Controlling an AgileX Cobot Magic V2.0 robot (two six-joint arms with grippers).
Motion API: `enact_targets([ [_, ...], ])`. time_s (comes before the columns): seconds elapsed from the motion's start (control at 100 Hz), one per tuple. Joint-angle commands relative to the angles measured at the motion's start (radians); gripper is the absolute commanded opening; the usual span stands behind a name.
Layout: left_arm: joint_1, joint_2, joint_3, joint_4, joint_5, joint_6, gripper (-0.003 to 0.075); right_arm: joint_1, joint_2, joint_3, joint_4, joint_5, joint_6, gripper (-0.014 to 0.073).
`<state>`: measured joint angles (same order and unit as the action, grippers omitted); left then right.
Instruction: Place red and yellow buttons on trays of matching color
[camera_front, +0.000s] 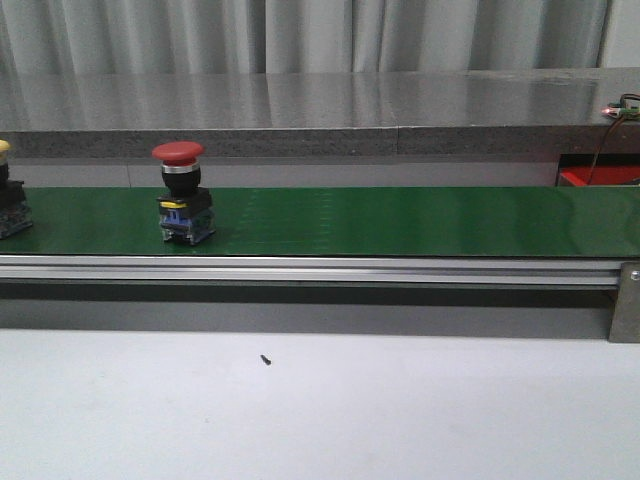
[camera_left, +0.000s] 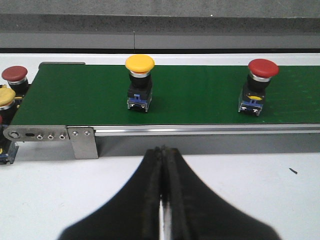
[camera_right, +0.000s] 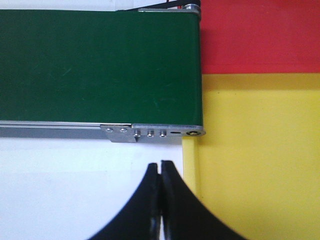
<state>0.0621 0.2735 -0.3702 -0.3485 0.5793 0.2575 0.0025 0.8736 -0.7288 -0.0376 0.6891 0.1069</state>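
Note:
A red button (camera_front: 179, 153) on a black and blue base stands upright on the green conveyor belt (camera_front: 400, 220), left of centre; the left wrist view shows the same red button (camera_left: 262, 68) too. A yellow button (camera_left: 139, 63) stands on the belt further along, just its edge showing as the yellow button (camera_front: 3, 148) at the front view's left border. Beyond the belt's end wait another red button (camera_left: 14, 74) and another yellow one (camera_left: 5, 96). My left gripper (camera_left: 163, 150) is shut and empty over the white table, short of the belt. My right gripper (camera_right: 160, 165) is shut and empty beside the yellow tray (camera_right: 260, 160); the red tray (camera_right: 260, 35) lies past it.
The belt's aluminium rail (camera_front: 300, 268) runs along the near side, with a bracket (camera_front: 627, 300) at its right end. A small black screw (camera_front: 265, 359) lies on the white table. A grey ledge (camera_front: 320, 110) and curtain stand behind the belt.

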Motion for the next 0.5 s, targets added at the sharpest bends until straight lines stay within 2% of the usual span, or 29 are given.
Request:
enact_targets([
  [0.0,-0.009,0.009,-0.027,-0.024,-0.068,-0.003,-0.0019,0.002,-0.001,-0.037,0.001,-0.061,0.000,-0.0122],
  [0.3,-0.009,0.009,-0.027,-0.024,-0.068,-0.003,-0.0020,0.002,0.003,-0.044,0.001,-0.039,-0.013,-0.0122],
  [0.43,-0.009,0.009,-0.027,-0.024,-0.068,-0.003,-0.0020,0.025,0.037,-0.101,0.003,0.019,-0.050,-0.0119],
  [0.49,-0.009,0.009,-0.027,-0.024,-0.068,-0.003,-0.0020,0.045,0.066,-0.135,0.007,0.045,-0.059,-0.0090],
])
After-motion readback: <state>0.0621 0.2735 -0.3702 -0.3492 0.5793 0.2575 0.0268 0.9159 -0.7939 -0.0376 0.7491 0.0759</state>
